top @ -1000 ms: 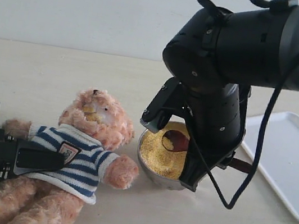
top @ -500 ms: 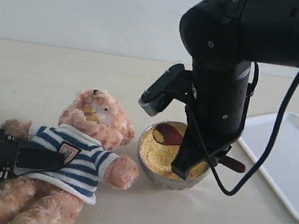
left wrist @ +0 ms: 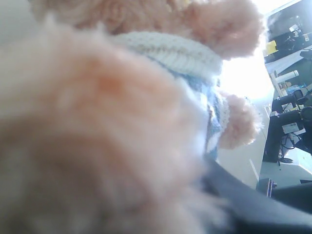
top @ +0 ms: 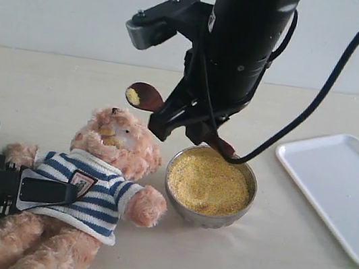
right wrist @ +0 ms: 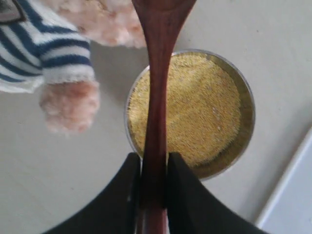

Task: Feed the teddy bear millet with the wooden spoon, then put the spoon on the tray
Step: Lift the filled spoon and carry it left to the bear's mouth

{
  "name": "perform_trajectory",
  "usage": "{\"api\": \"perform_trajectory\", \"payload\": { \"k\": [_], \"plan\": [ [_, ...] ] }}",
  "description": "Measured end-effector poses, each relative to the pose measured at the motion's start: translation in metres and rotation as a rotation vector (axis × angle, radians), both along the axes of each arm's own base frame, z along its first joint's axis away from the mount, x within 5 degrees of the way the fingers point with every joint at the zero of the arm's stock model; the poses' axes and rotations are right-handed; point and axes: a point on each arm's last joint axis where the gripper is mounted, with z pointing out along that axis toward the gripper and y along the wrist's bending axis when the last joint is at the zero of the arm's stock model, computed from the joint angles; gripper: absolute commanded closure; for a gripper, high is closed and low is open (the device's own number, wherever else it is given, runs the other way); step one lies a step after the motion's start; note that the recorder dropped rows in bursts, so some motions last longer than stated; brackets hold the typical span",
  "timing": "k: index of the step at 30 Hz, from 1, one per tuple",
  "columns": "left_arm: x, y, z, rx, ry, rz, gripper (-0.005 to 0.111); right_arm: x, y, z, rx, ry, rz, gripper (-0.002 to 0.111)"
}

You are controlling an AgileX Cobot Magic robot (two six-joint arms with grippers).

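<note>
Teddy bear (top: 110,164) on beige tabletop (top: 50,87) w/ white wall (top: 64,0) behind.

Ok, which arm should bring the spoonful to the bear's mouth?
Right. The right end effector grips the wooden spoon, millet loaded, near the teddy bear's head; the left end effector is down at its torso.

Right end effector (right wrist: 154,161) (raised, pointing down) pinches the wooden spoon (right wrist: 157,87) handle.
</note>
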Motion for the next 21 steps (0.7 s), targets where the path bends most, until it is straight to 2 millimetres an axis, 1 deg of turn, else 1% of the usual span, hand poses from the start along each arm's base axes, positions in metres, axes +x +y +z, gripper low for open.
{"api": "perform_trajectory", "payload": {
  "k": [2, 4, 10, 13, 17, 21],
  "plan": [
    [0.000, 0.000, 0.000, 0.000, 0.000, 0.000, 0.102, 0.000, 0.004, 0.002, 0.030, 0.016, 0.004, 0.108],
    [0.000, 0.000, 0.000, 0.000, 0.000, 0.000, 0.102, -0.002, 0.010, 0.000, 0.043, 0.036, 0.019, 0.108],
    [0.000, 0.000, 0.000, 0.000, 0.000, 0.000, 0.102, -0.018, 0.027, -0.004, 0.026, 0.037, 0.098, 0.108],
    [0.000, 0.000, 0.000, 0.000, 0.000, 0.000, 0.102, -0.014, 0.029, -0.013, -0.038, 0.001, 0.099, 0.108],
    [0.000, 0.000, 0.000, 0.000, 0.000, 0.000, 0.102, -0.011, 0.031, -0.020, -0.074, -0.012, 0.102, 0.108],
    [0.000, 0.000, 0.000, 0.000, 0.000, 0.000, 0.102, -0.014, 0.034, -0.020, -0.123, -0.066, 0.134, 0.108]
  ]
}}
